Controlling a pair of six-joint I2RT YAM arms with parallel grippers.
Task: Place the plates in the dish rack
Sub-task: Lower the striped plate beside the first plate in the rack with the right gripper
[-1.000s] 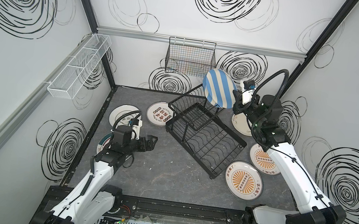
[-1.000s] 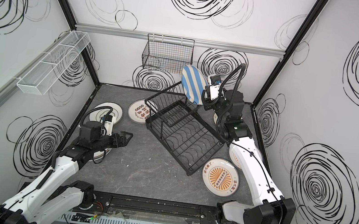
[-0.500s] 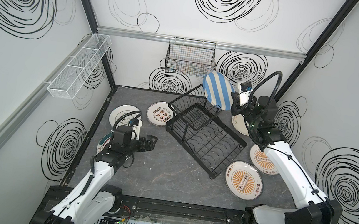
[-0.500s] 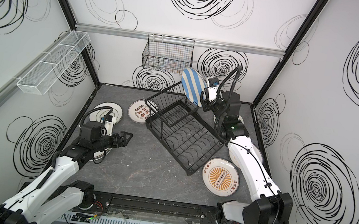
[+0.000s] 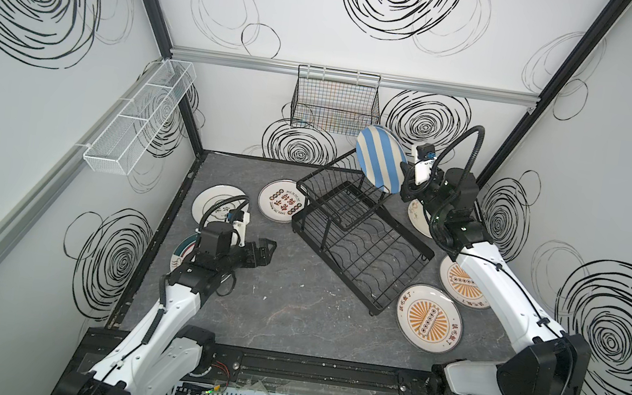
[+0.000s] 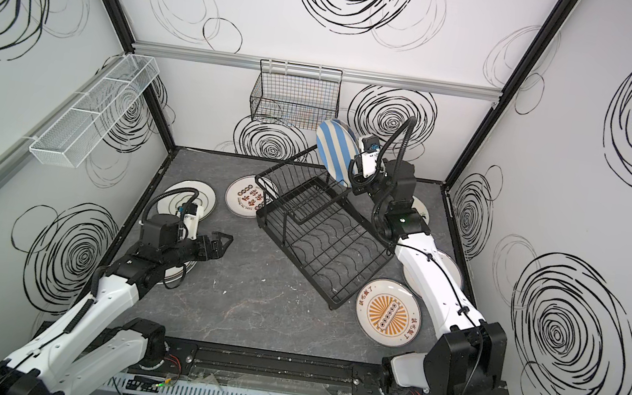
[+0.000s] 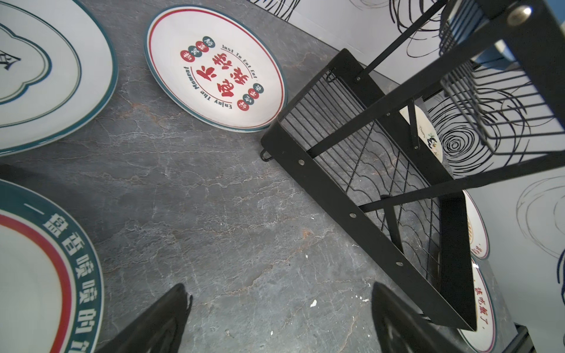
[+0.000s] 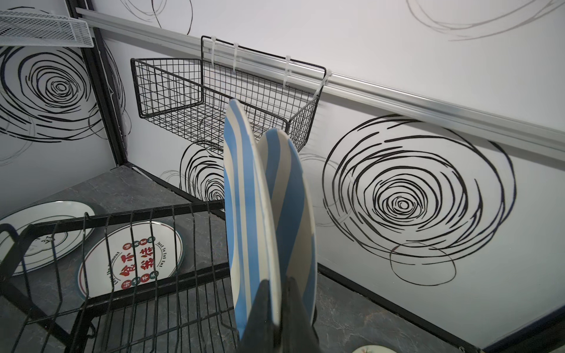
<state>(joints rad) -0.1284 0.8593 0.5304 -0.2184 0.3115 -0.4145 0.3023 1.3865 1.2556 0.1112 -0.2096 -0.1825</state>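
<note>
Blue-and-cream striped plate (image 5: 380, 163) pinched upright by the right gripper (image 8: 279, 305) at the dish rack's (image 5: 362, 247) far end.
Top views: the left gripper (image 6: 220, 242) hovers spread over the table (image 6: 268, 313). Left wrist: a flat plate (image 7: 214, 70) reads "Just To Eat Eat" and "Enjoy The Moment". Right wrist: a second striped plate (image 8: 290, 195) stands just beside the held one.
</note>
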